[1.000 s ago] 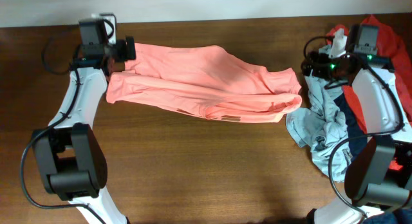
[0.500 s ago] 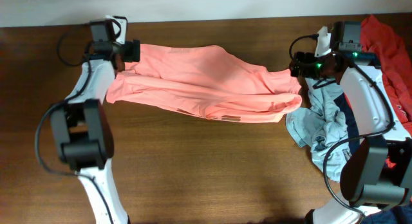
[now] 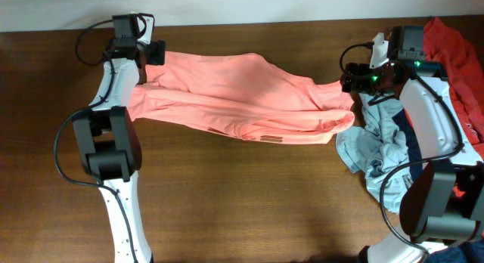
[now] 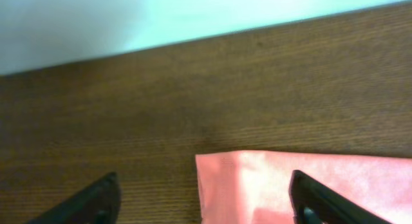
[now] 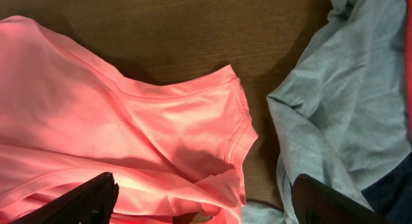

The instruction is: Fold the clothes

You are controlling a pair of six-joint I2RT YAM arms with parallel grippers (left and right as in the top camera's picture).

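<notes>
Staging the first fold: my left jaws stand wide astride one corner of the pink shirt (image 3: 242, 97), my right jaws wide over its opposite end. Next: pinch both edges.

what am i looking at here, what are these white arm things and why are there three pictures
These are two robot arms at a wooden table, set to fold clothes. The wide picture comes from a camera above the table. Each close-up comes from a camera on one arm's wrist, so the dark tips at its bottom edge are that hand's own fingers. A salmon-pink shirt lies stretched across the table. On the robot's right is a heap of other clothes in grey-blue, red and navy. The left hand is at the shirt's far left corner, and the right hand is at its right end. Both hands are open, and neither holds anything.
</notes>
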